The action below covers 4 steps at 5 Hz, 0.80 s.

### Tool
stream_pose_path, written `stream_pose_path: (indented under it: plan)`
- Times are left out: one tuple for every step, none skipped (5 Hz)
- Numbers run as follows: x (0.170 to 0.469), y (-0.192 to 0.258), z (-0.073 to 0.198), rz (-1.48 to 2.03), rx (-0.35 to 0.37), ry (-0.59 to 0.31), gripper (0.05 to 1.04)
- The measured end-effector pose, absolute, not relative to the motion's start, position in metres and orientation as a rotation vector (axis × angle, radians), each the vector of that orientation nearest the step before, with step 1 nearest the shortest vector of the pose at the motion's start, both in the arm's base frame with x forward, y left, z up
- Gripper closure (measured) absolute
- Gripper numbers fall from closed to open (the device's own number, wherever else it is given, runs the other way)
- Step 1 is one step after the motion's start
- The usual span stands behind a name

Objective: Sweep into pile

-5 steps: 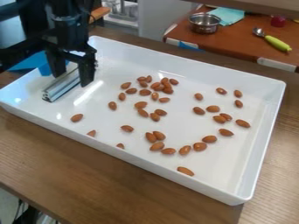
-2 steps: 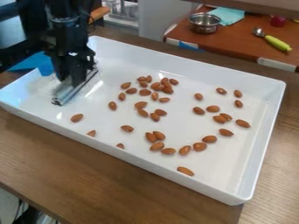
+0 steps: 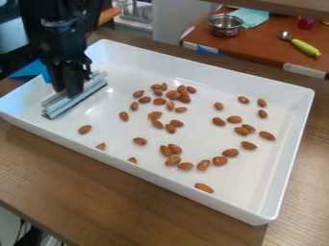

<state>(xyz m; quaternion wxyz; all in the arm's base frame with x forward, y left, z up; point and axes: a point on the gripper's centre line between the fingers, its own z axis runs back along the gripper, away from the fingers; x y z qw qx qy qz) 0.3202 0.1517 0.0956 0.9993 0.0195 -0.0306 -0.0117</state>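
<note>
The gripper (image 3: 67, 91) is apparently pinching the silvery bar (image 3: 87, 93), whose long side is facing the scattered almonds (image 3: 234, 119).

The metal bar (image 3: 77, 100) blocked the way beneath the fingers (image 3: 74, 87). Toward the view's right, a bare strip of tray floor (image 3: 106, 103) gave them passage, until scattered almonds (image 3: 123, 116) stood in the way. Camera-ward of the fingers, past the bar, the near wall (image 3: 160, 177) closed off low travel; above the almonds, the air was open.
</note>
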Motion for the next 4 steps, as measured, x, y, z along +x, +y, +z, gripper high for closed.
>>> stream_pose_path:
  plan:
    - [0.316, 0.151, 0.099, -0.055, 0.045, -0.068, 0.759]
    - [0.309, 0.144, 0.094, -0.062, 0.018, -0.048, 0.759]
    - [0.299, 0.124, 0.097, -0.077, 0.002, -0.037, 0.759]
    - [0.299, 0.105, 0.093, -0.085, 0.006, -0.029, 0.759]
